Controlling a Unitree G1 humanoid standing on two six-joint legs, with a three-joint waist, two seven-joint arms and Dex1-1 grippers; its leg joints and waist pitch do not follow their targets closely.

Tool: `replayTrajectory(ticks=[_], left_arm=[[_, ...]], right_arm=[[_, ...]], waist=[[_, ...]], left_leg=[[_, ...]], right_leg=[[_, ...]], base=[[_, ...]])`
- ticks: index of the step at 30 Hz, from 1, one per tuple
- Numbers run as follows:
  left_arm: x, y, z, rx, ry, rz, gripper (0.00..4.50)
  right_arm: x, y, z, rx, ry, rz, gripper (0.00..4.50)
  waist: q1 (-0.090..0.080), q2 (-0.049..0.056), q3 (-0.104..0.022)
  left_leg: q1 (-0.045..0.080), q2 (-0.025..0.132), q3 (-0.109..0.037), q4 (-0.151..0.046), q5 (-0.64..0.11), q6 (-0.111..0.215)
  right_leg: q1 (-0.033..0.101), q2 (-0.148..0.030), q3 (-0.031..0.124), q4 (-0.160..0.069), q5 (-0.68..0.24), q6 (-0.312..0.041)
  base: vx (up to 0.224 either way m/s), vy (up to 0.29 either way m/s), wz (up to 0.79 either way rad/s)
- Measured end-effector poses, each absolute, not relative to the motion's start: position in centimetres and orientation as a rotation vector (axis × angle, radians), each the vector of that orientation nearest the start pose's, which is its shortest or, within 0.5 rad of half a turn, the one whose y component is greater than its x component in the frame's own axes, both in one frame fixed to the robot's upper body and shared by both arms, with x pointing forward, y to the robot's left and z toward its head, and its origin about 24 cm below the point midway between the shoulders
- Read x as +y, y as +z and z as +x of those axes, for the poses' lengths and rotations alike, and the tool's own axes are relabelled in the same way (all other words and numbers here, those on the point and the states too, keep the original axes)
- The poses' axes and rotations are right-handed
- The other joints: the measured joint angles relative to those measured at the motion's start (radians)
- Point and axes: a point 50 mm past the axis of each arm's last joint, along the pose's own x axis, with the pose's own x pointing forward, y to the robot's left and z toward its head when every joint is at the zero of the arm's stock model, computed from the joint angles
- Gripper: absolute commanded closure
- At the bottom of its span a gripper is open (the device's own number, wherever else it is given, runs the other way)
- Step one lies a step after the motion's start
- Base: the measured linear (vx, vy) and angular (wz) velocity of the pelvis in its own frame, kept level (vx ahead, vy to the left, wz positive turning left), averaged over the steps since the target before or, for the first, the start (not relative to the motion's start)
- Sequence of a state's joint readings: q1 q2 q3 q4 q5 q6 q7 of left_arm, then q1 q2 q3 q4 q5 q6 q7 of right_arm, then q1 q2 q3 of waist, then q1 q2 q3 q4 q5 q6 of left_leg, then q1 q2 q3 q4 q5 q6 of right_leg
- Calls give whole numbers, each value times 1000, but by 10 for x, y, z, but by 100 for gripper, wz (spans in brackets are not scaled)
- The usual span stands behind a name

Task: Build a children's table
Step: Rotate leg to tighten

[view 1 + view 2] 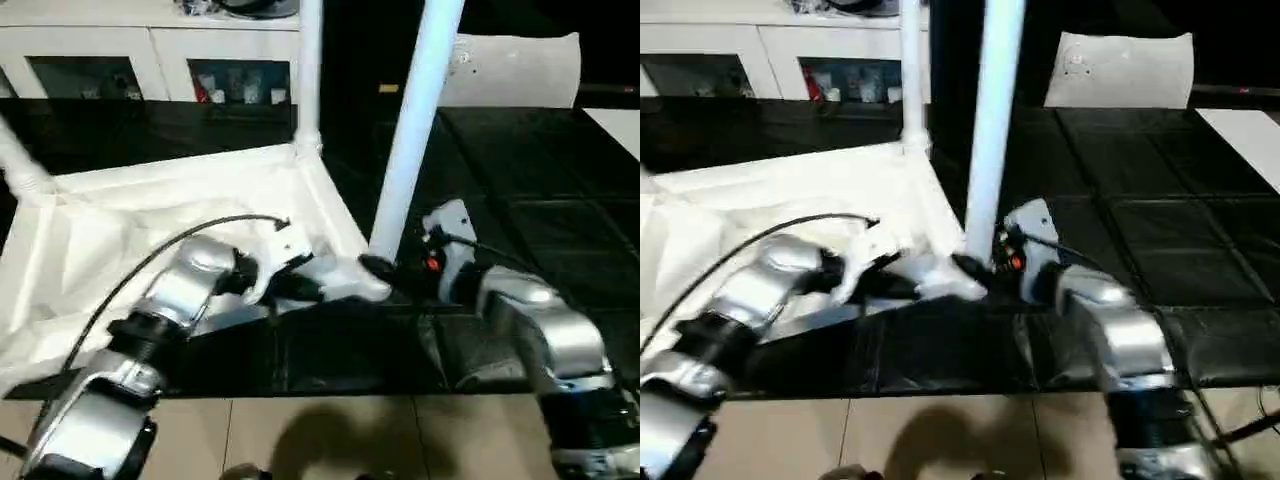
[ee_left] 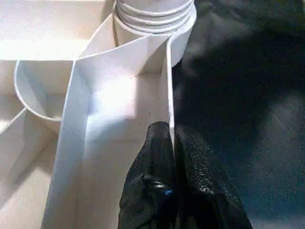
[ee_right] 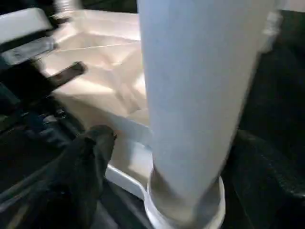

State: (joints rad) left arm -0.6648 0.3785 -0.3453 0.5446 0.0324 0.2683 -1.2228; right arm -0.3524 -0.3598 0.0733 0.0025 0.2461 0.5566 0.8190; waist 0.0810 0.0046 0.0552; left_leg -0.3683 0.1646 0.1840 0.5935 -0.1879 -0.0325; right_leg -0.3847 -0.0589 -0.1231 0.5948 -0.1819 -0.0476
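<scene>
Two pincers work the near corner: your left pincer [image 2: 172, 143] is clamped on the table top's [image 1: 150, 215] side wall, your right pincer [image 1: 378, 268] (fingers unclear) sits at the upright leg [image 1: 415, 130] standing in its socket; beyond, another leg [image 1: 309, 70] stands seated.

The white top [image 1: 170, 215] lies upside down on a black mat [image 1: 520, 200], ribbed underside up. Three legs rise from its corners: a near leg [image 1: 415, 120] standing tall at the corner closest to the grippers, a far leg [image 1: 309, 70] upright behind it, and a third leg [image 1: 20, 165] at the left edge. The left gripper [image 1: 300, 285] reaches over the top's near rim. The right gripper [image 1: 385, 268] sits at the near leg's base, touching it. A cabinet [image 1: 150, 60] stands behind.
</scene>
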Motion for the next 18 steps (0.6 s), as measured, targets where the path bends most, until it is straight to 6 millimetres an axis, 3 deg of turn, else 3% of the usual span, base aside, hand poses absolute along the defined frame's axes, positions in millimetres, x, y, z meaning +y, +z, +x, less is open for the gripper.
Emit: replayTrajectory(ticks=[6, 10, 18], left_arm=[[136, 70, 314, 593, -1518, 509, 450], [138, 72, 308, 616, -1601, 528, 450], [143, 73, 303, 645, -1696, 558, 450]], right_arm=[[-151, 90, 279, 382, 1156, -121, 4], [-151, 89, 273, 420, 1271, -115, 4], [-149, 94, 266, 467, 1448, -68, 68]], waist=[[36, 0, 0], [49, 0, 0], [68, -1, 0]], left_leg=[[1, 0, 0, 2, 0, 0], [0, 0, 0, 4, 0, 0], [0, 1, 0, 6, 0, 1]], right_leg=[[2, 0, 0, 0, 0, 1], [2, -1, 0, 0, 0, 1], [3, -1, 0, 2, -2, 5]], base=[[0, 0, 0], [0, 0, 0], [0, 0, 0]])
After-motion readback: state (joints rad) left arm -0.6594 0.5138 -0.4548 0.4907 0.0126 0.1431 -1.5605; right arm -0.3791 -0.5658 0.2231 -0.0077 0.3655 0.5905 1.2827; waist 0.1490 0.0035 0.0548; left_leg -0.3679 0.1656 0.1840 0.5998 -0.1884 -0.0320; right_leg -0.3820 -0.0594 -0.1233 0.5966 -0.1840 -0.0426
